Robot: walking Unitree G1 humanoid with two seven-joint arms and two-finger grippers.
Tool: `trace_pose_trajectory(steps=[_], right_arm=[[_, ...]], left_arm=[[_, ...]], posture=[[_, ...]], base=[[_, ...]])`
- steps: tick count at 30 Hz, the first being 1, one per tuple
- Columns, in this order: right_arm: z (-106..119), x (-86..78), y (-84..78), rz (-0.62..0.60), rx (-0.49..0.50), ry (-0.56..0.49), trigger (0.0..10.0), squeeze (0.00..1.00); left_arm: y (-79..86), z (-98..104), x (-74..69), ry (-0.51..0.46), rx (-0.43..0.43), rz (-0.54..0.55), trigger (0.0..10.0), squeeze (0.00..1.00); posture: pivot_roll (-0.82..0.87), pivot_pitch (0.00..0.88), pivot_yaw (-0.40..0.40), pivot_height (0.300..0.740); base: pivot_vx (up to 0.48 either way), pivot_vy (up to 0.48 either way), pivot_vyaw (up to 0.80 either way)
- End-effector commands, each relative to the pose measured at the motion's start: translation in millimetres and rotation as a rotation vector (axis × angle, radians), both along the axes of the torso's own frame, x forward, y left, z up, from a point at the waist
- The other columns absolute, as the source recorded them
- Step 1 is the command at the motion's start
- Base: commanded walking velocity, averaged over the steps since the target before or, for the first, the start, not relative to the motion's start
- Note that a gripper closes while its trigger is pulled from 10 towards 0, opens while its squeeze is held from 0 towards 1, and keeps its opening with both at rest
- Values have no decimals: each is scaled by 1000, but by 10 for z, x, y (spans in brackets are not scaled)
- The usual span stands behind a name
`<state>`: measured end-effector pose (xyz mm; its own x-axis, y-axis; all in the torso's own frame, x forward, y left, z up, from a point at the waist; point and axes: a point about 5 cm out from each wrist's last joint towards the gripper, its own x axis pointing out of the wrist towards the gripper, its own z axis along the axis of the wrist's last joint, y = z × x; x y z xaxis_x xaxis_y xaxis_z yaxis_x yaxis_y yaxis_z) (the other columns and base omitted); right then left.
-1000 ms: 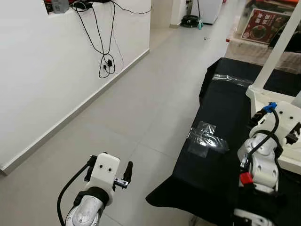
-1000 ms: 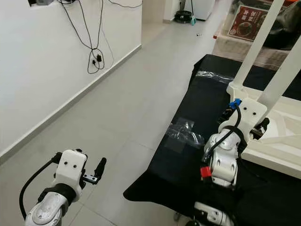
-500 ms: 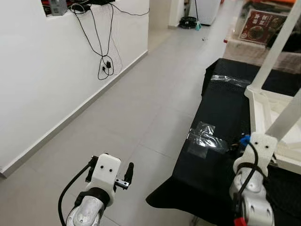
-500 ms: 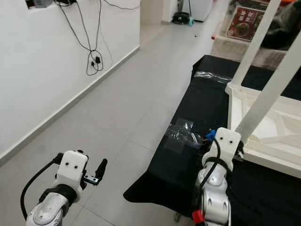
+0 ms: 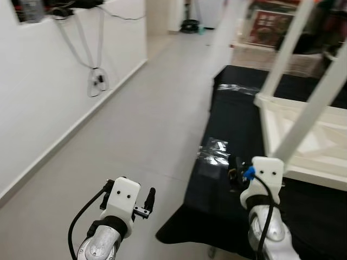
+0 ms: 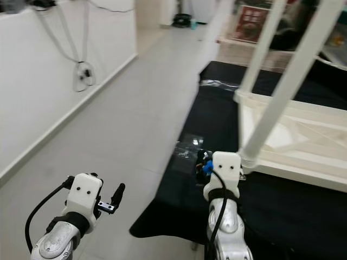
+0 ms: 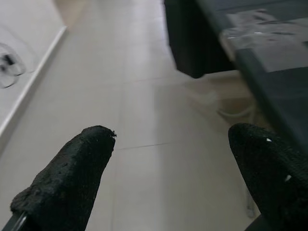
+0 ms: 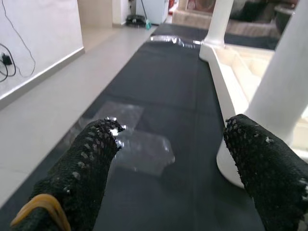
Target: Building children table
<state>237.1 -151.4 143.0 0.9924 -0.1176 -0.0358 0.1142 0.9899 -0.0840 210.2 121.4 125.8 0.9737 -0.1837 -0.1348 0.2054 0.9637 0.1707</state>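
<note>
Here our right tool (image 8: 168, 163) is spread wide, nothing between its fingers (image 8: 89, 159), and it hovers low over the surface (image 6: 303, 206), which is draped in black cloth. A patch of clear plastic film (image 8: 137, 142) lies flat on the cloth just ahead of it. The table (image 6: 293, 135), white and upside down, rests on the same cloth; its nearest leg (image 6: 284, 81) rises ahead and to the right of this tool, long axis slanting steeply up and away from us. A second leg (image 6: 260, 46) stands farther back. We judge the right arm far the nearer to that leg. Our left tool (image 7: 163, 178) also stands apart and empty, out over the tiled floor (image 5: 146, 124), well clear of the surface's edge.
</note>
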Motion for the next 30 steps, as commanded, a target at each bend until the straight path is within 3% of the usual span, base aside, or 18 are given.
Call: trace_pose_trajectory(steps=[1,8,13,29,30], right_arm=[[-6,-27,18,26,1,2,10000,0],[-44,-42,-48,19,-18,8,10000,0],[-77,-19,-31,31,-36,13,10000,0],[-134,-42,3,111,43,41,10000,0],[-154,-61,-59,104,33,50,10000,0]], left_arm=[[-5,-25,1,3,24,-12,10000,0],[-32,-36,14,-2,54,-36,10000,0],[-32,-40,18,-1,68,-44,10000,0],[8,-46,25,9,48,-25,10000,0],[7,-47,24,11,47,-25,10000,0]], posture=[[94,67,-65,740],[93,67,-61,740],[97,70,-60,740],[98,71,-58,740],[98,72,-58,740]], base=[[0,0,-800],[0,-145,-795],[0,-472,0],[0,0,0],[0,0,0]])
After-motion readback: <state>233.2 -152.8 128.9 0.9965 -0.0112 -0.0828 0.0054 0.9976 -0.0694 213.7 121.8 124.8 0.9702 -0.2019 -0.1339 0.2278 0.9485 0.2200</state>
